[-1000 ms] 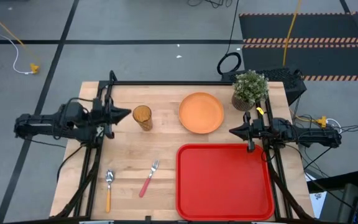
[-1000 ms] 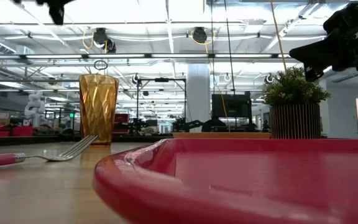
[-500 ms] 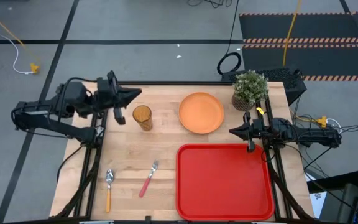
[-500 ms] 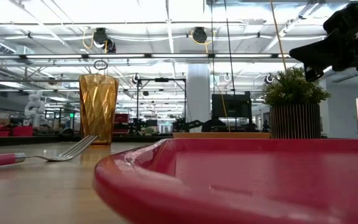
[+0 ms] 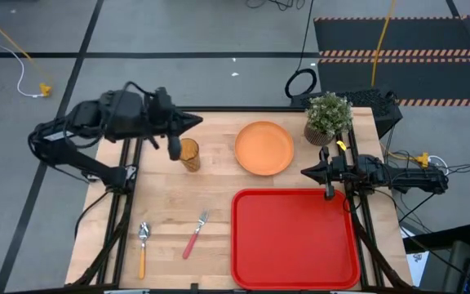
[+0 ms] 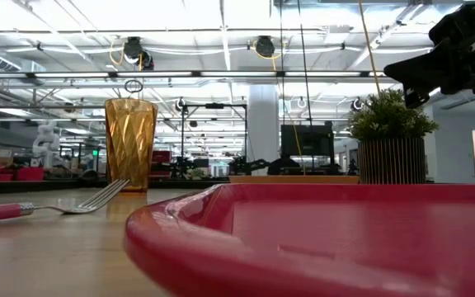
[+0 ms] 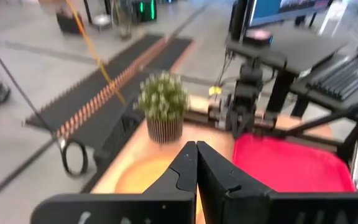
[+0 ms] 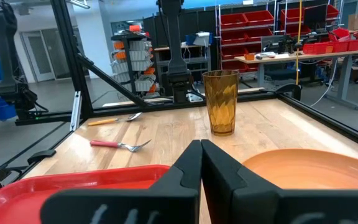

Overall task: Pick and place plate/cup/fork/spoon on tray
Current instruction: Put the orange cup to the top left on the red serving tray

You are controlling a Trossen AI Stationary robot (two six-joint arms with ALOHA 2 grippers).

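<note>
The amber cup (image 5: 188, 153) stands upright on the table, left of the orange plate (image 5: 263, 148), which lies flat at the far middle. The red tray (image 5: 294, 237) lies at the near right. The pink-handled fork (image 5: 195, 234) and the orange-handled spoon (image 5: 143, 247) lie at the near left. My left gripper (image 5: 197, 122) is shut and empty, raised above the table just beyond the cup's far side and pointing toward the plate. My right gripper (image 5: 304, 172) is shut and empty, between the plate and the tray's far right corner.
A potted green plant (image 5: 328, 117) stands at the far right corner, beside the plate and just behind my right arm. Bare wood lies between the cup, the fork and the tray's left rim (image 5: 235, 237).
My left gripper has risen and swung toward the table's far edge and then to the right, from beside the cup to above its far side, staying shut. It has left the top of the low view. The cup has not moved.
</note>
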